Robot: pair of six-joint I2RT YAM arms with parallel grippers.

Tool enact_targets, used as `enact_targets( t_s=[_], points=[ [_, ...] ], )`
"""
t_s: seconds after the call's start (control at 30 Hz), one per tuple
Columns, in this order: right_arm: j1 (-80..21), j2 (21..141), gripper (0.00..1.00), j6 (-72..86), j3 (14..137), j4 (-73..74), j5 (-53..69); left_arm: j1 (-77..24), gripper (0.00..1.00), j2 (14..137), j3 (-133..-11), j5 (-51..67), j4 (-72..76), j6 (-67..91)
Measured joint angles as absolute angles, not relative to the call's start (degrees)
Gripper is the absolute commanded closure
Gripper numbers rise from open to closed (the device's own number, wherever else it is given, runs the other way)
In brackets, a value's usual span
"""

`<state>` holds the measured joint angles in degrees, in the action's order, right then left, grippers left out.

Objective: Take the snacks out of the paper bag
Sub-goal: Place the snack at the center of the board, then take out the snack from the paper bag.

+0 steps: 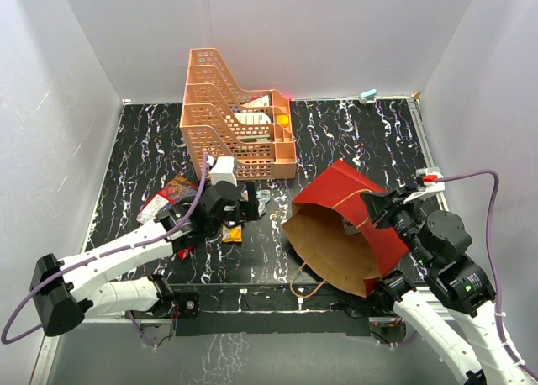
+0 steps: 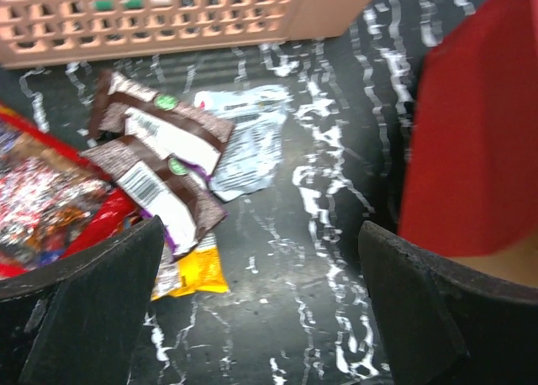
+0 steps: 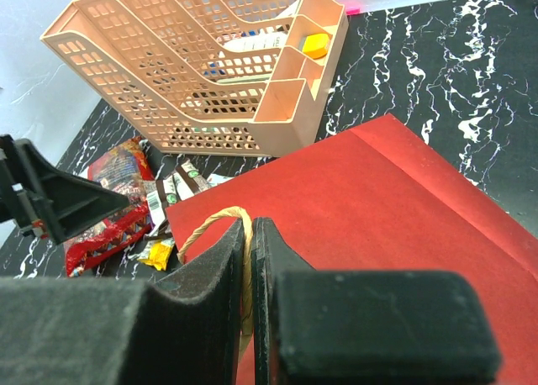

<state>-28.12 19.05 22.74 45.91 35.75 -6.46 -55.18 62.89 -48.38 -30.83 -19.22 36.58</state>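
While right tool [image 3: 250,234] clamps paper bag [image 3: 387,208] handle [image 3: 212,219], snacks [image 2: 164,162] just ahead of wide-open left tool [image 2: 261,238].

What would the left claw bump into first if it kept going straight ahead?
The left gripper, open, would most likely meet the black marbled tabletop first, just short of the silver wrapper; the orange tray rack lies beyond. Depth is hard to judge.

Black table [image 1: 353,141] — snacks [image 1: 168,200], paper bag [image 1: 349,202], rack [image 1: 235,124]

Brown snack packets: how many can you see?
2. The upper brown packet lies nearest the orange rack; the lower brown packet overlaps the yellow packet. Others may hide in the paper bag.
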Motion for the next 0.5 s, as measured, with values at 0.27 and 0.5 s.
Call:
enact_targets(
  t_s=[0.27,0.5],
  points=[
    [-28.12,19.25,0.91,22.72,45.91,35.75,-6.46,-56.55,0.02,59.92,-47.83,-20.43,-9.37,34.46],
    [-28.12,20.27,0.91,22.61,45.91,35.77,-6.11,-73.30,0.02,62.67,-44.16,-22.28,-2.96,33.69]
  ],
)
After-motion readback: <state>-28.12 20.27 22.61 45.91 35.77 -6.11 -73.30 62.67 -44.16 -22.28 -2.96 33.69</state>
